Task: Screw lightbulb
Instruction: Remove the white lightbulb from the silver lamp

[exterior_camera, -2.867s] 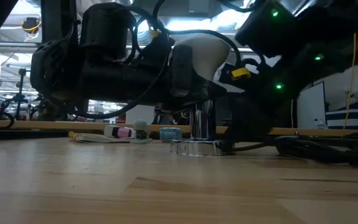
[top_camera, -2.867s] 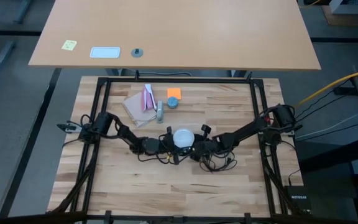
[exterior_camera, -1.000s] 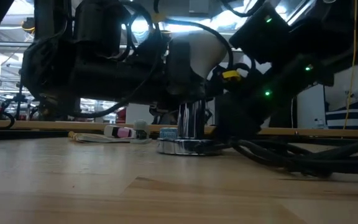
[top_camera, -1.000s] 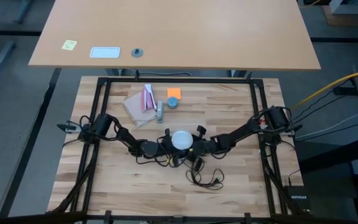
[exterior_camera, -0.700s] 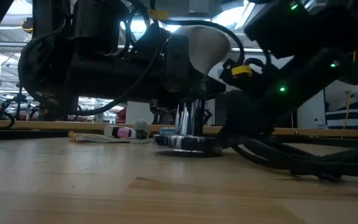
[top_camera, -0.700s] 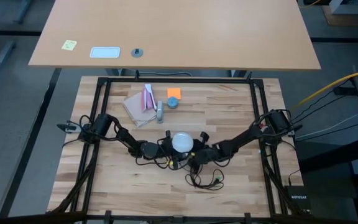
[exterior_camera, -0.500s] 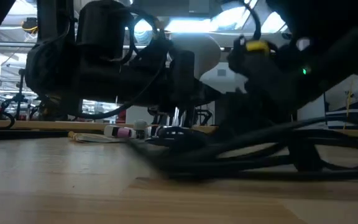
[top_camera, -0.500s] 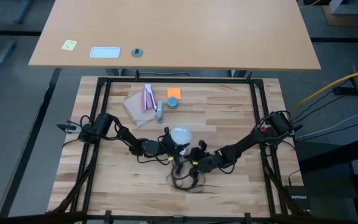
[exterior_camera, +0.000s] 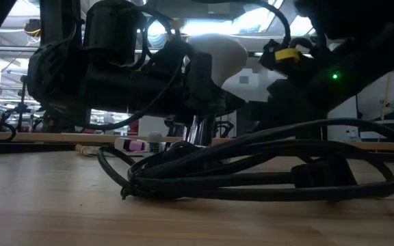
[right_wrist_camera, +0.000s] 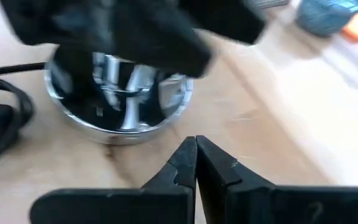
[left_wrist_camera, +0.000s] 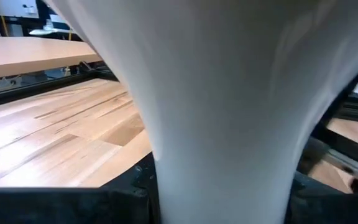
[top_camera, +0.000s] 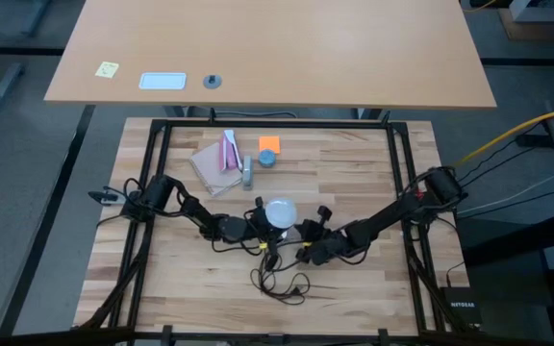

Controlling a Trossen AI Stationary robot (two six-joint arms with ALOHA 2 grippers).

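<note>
High view: the lightbulb (top_camera: 280,212) sits near the middle of the bench (top_camera: 354,163), at the tip of the left claw (top_camera: 263,219), which reaches in low from the left side. The right claw (top_camera: 306,252) lies just beside and a little nearer the front edge, its arm stretched flat from the right. A loose black cord (top_camera: 282,284) is coiled on the wood in front of both.

Low view: the lightbulb (exterior_camera: 217,51) is held nearly upright, globe on top and the lamp stand's silver post below (exterior_camera: 198,130), its foot leaning to the left, so the long axis is tilted. Black cord (exterior_camera: 252,167) loops across the foreground and hides what lies under the post.

Left wrist view: the lightbulb (left_wrist_camera: 222,93) fills the picture, its pale neck narrowing between the dark fingers; the left claw looks clamped on that neck.

Right wrist view: the right claw (right_wrist_camera: 196,155) has its fingertips pressed together with nothing between them. Just ahead of it stands the round silver socket (right_wrist_camera: 120,99) on the bench (right_wrist_camera: 291,112), partly covered by a dark blur, so whether the screw base has entered it I cannot tell. By my reading, the coming move turns on keeping that axis over the socket while the left arm holds the neck still and the right arm moves in to the bulb.
</note>
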